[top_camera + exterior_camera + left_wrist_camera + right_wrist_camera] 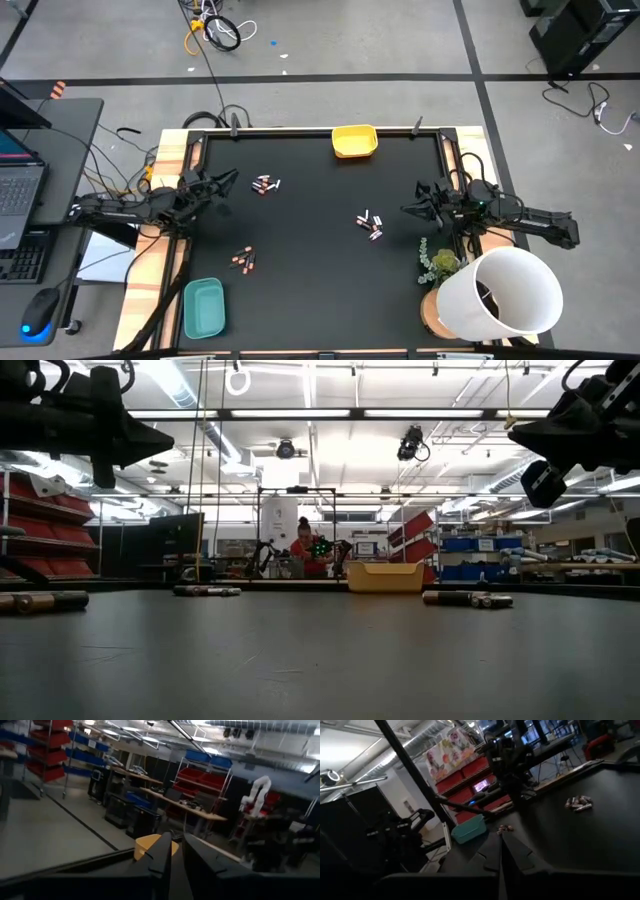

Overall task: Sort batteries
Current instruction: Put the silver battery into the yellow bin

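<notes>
Dark fingers on your left gripper (231, 179) stand only a narrow slit apart, as the left wrist view shows (176, 865), and nothing sits between them. It hangs above the black table (310, 300) at its left edge, touching nothing, with the arm stretched out low and nearly level from the left side. Just beyond its fingertips, toward the table's middle, lies one cluster of batteries (265, 184). Past that, at the far edge of the table, sits the yellow tray (354, 141), which shows straight ahead between the fingers in the left wrist view (150, 846).

Your right gripper (409, 209) is closed, its fingers pressed together with nothing in them, as the right wrist view shows (501, 855). It too hangs clear of the table, at the right edge, and its arm reaches in level from the right side. Near its tip, toward the middle, lies a second cluster of batteries (370, 223).

A third small group of batteries (243, 260) lies nearer the front left of the table, well apart from both grippers. Beside the front left corner sits the teal tray (203, 306). In front of the right arm stand a white bucket (505, 290) and a small green plant (439, 263).

In the low view, a person (303, 550) sits far off in the room beyond the table.
</notes>
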Action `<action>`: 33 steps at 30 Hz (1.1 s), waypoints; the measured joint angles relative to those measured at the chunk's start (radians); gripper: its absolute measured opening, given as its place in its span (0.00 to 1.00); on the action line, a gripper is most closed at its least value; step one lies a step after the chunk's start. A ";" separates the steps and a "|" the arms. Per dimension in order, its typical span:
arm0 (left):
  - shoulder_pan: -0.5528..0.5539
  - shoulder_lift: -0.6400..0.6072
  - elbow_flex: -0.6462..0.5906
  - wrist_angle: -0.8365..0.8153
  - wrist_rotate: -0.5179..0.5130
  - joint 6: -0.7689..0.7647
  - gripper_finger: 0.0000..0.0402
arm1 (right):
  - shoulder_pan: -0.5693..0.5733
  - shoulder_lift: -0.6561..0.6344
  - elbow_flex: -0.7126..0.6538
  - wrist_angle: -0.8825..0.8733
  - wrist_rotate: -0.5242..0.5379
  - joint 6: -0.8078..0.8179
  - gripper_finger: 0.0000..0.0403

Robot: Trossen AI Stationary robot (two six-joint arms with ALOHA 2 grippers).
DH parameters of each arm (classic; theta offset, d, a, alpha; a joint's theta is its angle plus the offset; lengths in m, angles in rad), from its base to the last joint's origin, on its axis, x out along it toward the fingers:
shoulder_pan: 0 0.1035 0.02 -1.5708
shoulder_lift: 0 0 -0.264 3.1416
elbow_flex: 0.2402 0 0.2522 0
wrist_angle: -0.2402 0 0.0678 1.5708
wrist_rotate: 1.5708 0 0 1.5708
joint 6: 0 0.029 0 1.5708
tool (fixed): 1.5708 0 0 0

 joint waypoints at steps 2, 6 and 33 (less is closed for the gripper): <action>0.000 0.000 0.000 0.001 0.000 0.017 0.15 | 0.000 0.000 0.000 0.038 0.019 -0.011 0.01; 0.000 0.000 0.000 0.000 -0.008 0.011 0.15 | 0.000 0.000 0.000 0.143 0.085 -0.005 0.01; 0.000 0.000 -0.001 -0.186 0.144 -0.219 0.15 | 0.016 0.097 0.000 0.219 0.122 -0.008 0.02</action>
